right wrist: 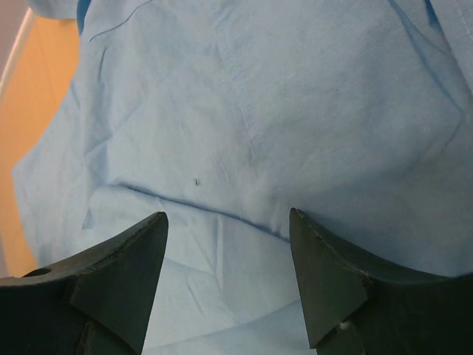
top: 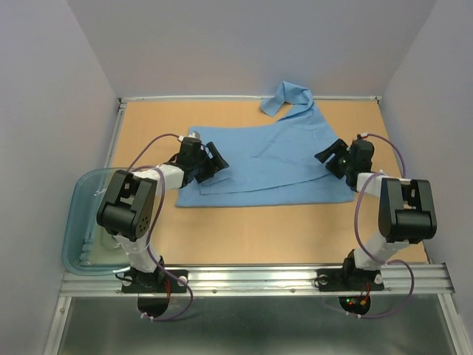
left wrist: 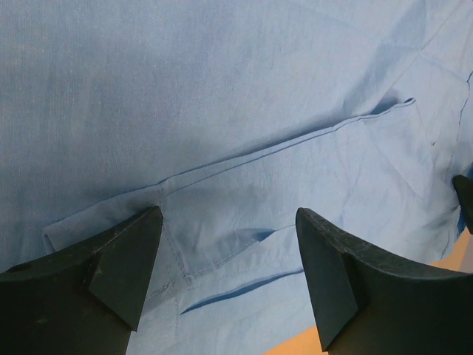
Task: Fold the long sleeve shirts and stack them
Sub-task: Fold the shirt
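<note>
A light blue long sleeve shirt lies partly folded across the middle of the tan table, one sleeve or collar end bunched at the far edge. My left gripper hovers over the shirt's left end, jaws open and nothing between them; its wrist view shows layered hems between the fingers. At the shirt's right edge my right gripper is open too, above a fold line, fingers apart and holding nothing.
A clear bluish plastic tub hangs off the table's left near corner beside the left arm. Grey walls close in the table on three sides. Bare tabletop runs between the shirt's near edge and the arm bases.
</note>
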